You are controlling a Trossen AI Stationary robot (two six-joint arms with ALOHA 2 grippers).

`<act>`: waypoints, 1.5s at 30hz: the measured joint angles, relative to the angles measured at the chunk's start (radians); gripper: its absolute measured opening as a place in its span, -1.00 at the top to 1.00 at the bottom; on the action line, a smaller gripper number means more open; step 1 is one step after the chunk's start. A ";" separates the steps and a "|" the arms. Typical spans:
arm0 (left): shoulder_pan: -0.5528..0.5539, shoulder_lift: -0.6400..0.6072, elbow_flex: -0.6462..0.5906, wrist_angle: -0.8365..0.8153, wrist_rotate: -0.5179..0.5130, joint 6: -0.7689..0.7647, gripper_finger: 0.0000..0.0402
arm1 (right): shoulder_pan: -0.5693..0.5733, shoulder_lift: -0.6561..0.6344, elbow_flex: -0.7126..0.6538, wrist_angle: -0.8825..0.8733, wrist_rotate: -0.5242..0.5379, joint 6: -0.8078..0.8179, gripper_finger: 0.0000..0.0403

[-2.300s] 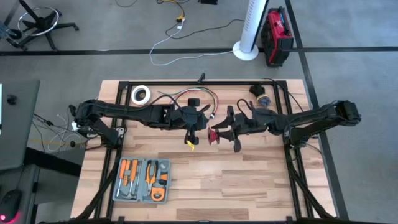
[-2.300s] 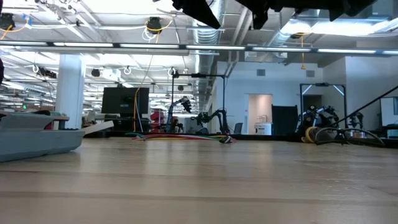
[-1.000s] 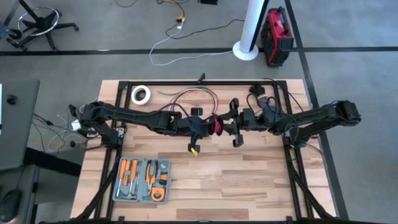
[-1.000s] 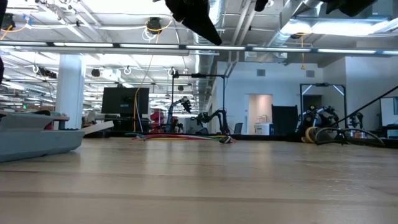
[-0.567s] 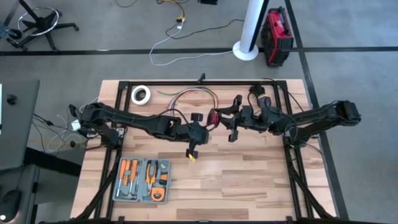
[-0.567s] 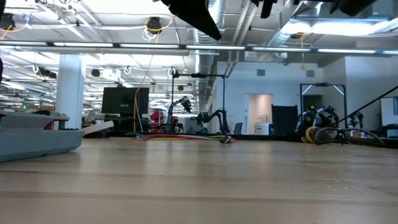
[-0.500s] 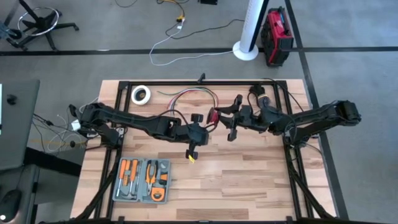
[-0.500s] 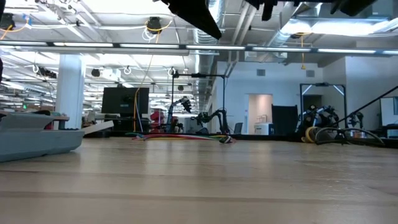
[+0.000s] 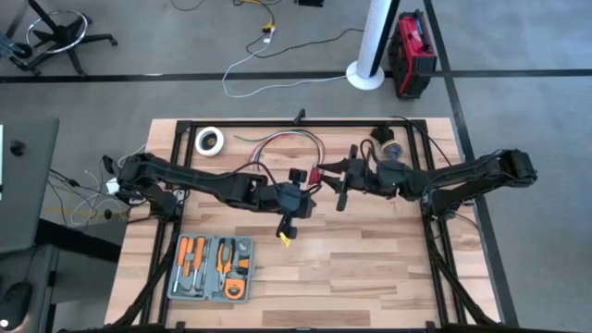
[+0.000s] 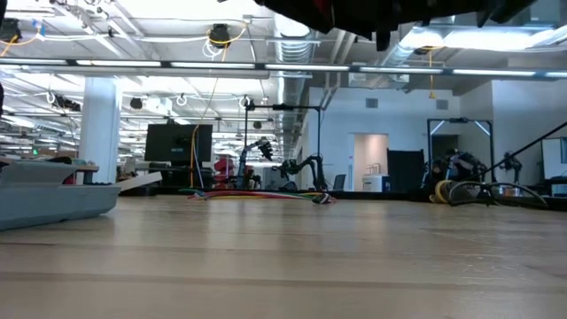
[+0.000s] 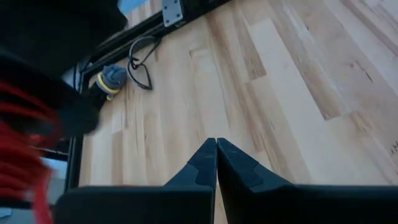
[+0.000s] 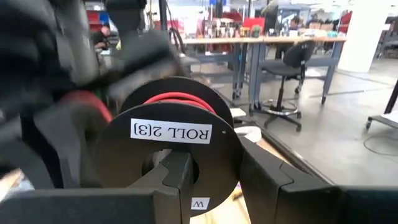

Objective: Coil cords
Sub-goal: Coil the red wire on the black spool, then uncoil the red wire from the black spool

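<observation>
Red wire point(image 12: 180, 98) is sitting wound on a black reel point(image 12: 168, 155), and my right jaws are clamping that reel by its lower rim, one finger on each side. The reel is hanging in the air over the middle of the tabletop point(image 9: 370, 250), not resting on it.

My left jaws are pressed fully together with the red wire's free end between them, just beside the reel, with a red blur of wire close to their side.

Risks, as I judge them:
- The hold on the reel is taking only the rim. A sideways pull on the wire could be twisting the reel out of the fingers and dropping it.
- Only the left jaws are guiding the free end. Turns could be slackening and slipping off the flange, so the coil springs loose.
- The two arms are working very near each other; a careless turn could be knocking wrist against reel.

Farther off, a loose loop of coloured leads point(image 9: 287, 141) is lying near the far edge. A trailing end could be snagging there.
</observation>
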 joint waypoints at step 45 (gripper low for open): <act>0.180 -0.060 0.084 -0.235 0.125 -0.073 1.00 | 0.023 0.000 0.000 -0.223 -0.195 -0.015 0.47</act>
